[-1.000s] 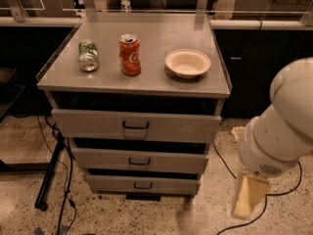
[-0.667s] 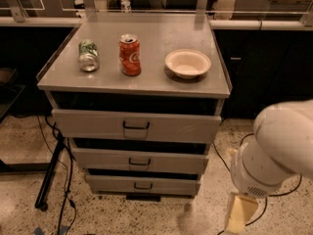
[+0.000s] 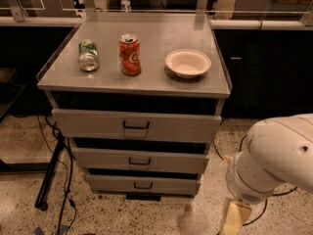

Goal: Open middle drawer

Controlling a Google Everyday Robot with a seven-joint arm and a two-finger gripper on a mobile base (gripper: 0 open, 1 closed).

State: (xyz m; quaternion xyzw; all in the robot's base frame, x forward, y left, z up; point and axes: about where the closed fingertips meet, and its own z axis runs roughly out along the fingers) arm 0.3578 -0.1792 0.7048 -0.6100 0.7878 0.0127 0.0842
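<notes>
The middle drawer is the second of three grey drawer fronts in the metal cabinet, with a small black loop handle at its centre. Its front sits in line with the stack and none of its inside shows. My gripper hangs low at the bottom right, below the bulky white arm. It is to the right of the cabinet, lower than the middle drawer, and touches nothing.
The top drawer and bottom drawer have similar black handles. On the cabinet top stand a green can on its side, an upright red can and a white bowl. Cables and a black stand are at the left on the floor.
The arm has swung lower in the view, and the gripper has dropped down and slightly left toward the floor. The drawers and the things on the cabinet have not moved.
</notes>
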